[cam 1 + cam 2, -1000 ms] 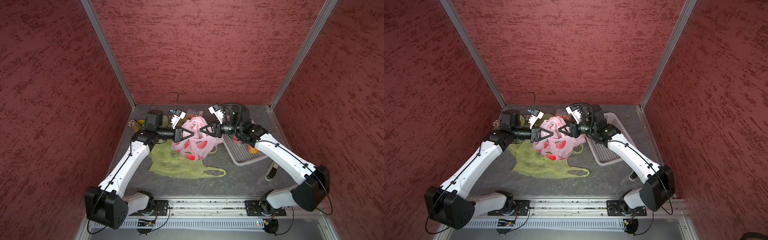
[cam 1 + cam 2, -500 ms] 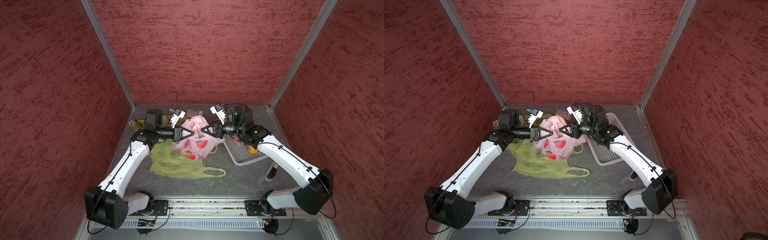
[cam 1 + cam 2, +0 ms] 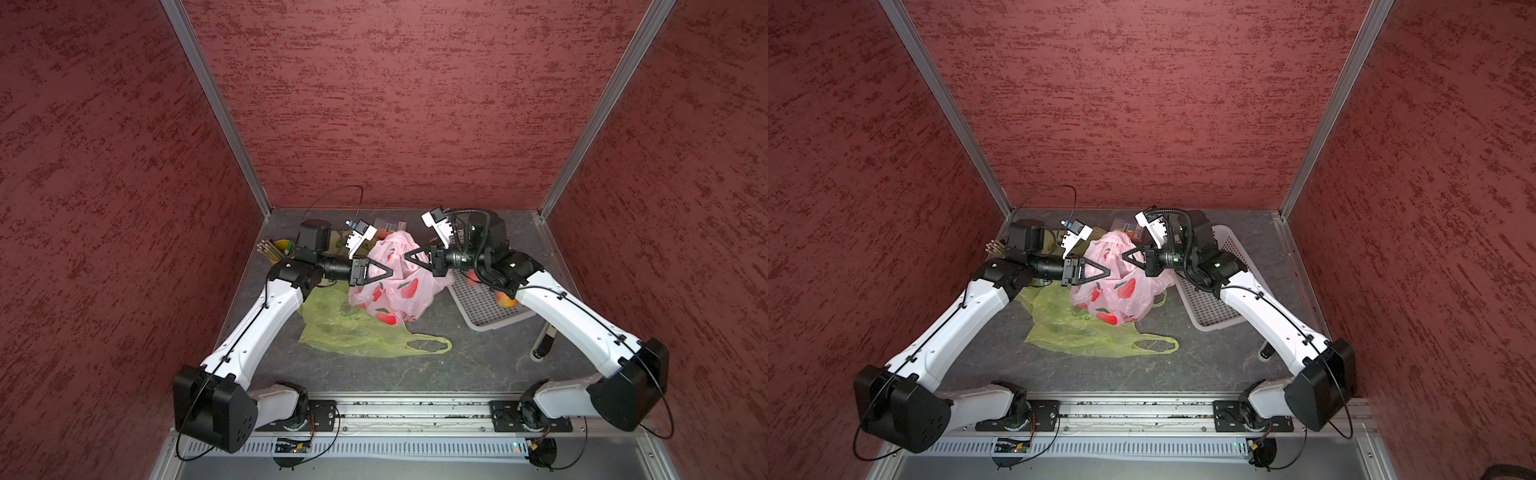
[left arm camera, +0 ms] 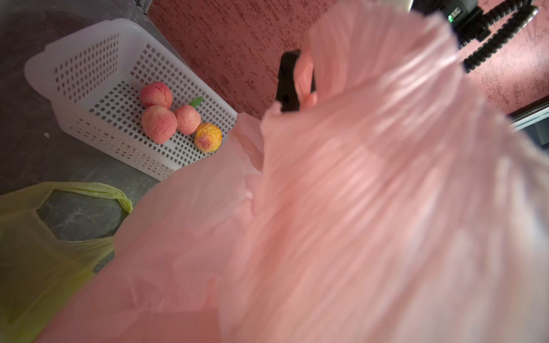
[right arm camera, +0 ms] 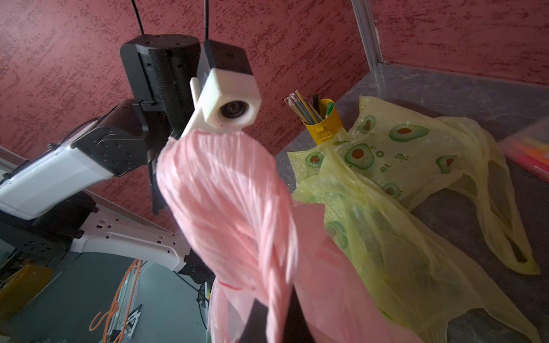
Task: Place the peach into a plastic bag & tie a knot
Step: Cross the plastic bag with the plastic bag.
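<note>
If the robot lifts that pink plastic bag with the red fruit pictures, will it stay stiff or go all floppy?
Probably floppy: the pink plastic bag is thin, crumpled film that slumps below the left gripper and right gripper. Likely light too, though its bulging bottom may hold something. Where pulled tight it bunches into pleats, so it might slip.

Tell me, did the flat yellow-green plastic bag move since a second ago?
No. The yellow-green plastic bag lies in the same place on the table, just as near the white perforated plastic basket as before.
</note>
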Available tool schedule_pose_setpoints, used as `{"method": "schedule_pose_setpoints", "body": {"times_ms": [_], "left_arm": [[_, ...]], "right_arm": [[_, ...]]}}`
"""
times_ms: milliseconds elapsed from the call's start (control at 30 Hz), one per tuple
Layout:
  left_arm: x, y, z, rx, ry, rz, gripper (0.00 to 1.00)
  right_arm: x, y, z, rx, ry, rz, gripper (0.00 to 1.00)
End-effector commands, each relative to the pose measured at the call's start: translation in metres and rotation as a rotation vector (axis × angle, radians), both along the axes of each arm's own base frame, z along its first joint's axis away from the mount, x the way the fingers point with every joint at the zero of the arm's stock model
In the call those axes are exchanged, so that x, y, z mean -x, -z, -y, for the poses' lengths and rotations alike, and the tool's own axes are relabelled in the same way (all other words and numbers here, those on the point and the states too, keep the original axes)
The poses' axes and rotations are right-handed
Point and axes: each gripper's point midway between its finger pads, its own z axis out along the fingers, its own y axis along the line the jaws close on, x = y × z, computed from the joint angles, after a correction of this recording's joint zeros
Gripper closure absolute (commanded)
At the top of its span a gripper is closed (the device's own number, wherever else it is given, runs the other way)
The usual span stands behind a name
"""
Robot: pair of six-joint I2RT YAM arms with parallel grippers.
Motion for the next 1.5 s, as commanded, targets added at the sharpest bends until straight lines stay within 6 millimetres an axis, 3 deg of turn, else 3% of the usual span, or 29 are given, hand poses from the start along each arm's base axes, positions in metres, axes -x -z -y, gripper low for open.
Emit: {"method": "schedule_pose_setpoints", "body": {"times_ms": [0,200,467,567,633,667,767,1000,1100,1267,1400,1467], "left_arm": [[0.01,-0.011,0.005,0.031,0.056,0.028,1.0],[0.013,-0.014,0.009,0.081,0.089,0.02,1.0],[-0.002,-0.006,0.008,0.019,0.017,0.014,0.96],[-0.009,-0.005,-0.002,-0.026,-0.042,0.02,0.8],[-0.013,-0.006,-0.011,-0.051,-0.092,0.033,0.55],[-0.016,-0.006,-0.016,-0.068,-0.125,0.046,0.48],[-0.016,-0.009,-0.027,-0.116,-0.187,0.087,0.39],[-0.002,-0.018,-0.038,-0.288,-0.268,0.293,0.37],[-0.005,-0.025,-0.042,-0.337,-0.308,0.364,0.36],[-0.006,-0.053,-0.037,-0.271,-0.315,0.476,0.33],[-0.009,-0.056,-0.03,-0.239,-0.283,0.481,0.36],[-0.008,-0.053,-0.026,-0.235,-0.259,0.478,0.43]], "right_arm": [[-0.024,-0.014,0.014,0.003,0.166,0.063,1.0],[-0.028,-0.034,0.02,-0.084,0.229,0.11,1.0],[0.007,-0.038,-0.001,-0.186,-0.015,0.053,1.0],[0.016,-0.032,-0.002,-0.16,-0.064,0.034,1.0],[0.019,-0.028,-0.002,-0.143,-0.082,0.024,1.0],[0.02,-0.026,-0.002,-0.134,-0.085,0.018,1.0],[0.026,-0.02,-0.002,-0.127,-0.115,-0.003,1.0],[0.032,-0.011,-0.01,-0.127,-0.195,-0.081,1.0],[0.032,-0.006,-0.011,-0.123,-0.206,-0.098,1.0],[0.035,-0.002,-0.013,-0.126,-0.231,-0.124,1.0],[0.041,-0.003,-0.013,-0.128,-0.248,-0.118,1.0],[0.044,-0.004,-0.011,-0.128,-0.251,-0.116,1.0]]}}
